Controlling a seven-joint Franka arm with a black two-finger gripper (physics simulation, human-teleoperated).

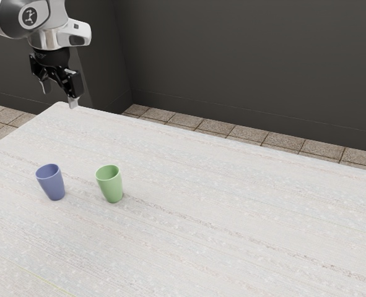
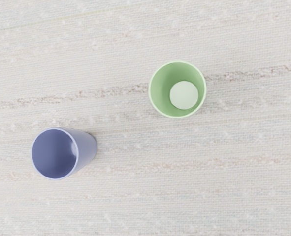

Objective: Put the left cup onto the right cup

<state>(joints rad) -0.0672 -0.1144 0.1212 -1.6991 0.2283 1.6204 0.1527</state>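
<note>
the exterior camera stands off to the arm's side, raised above the pale, whitewashed wooden table (image 1: 232, 216). it looks down across the table at a slant toward the dark grey wall (image 1: 244, 55) and a strip of brown tiled floor (image 1: 282, 141). it sits well back and takes in a wide stretch of tabletop.

the wrist camera rides on the hand by the black two-finger gripper (image 1: 60, 93), high at the exterior view's upper left. it faces almost straight down from well above.

both views share the small blue-violet plastic cup (image 1: 51, 182) (image 2: 61, 153), the light green plastic cup (image 1: 109, 183) (image 2: 177, 89) near it, and the tabletop around them.
</note>
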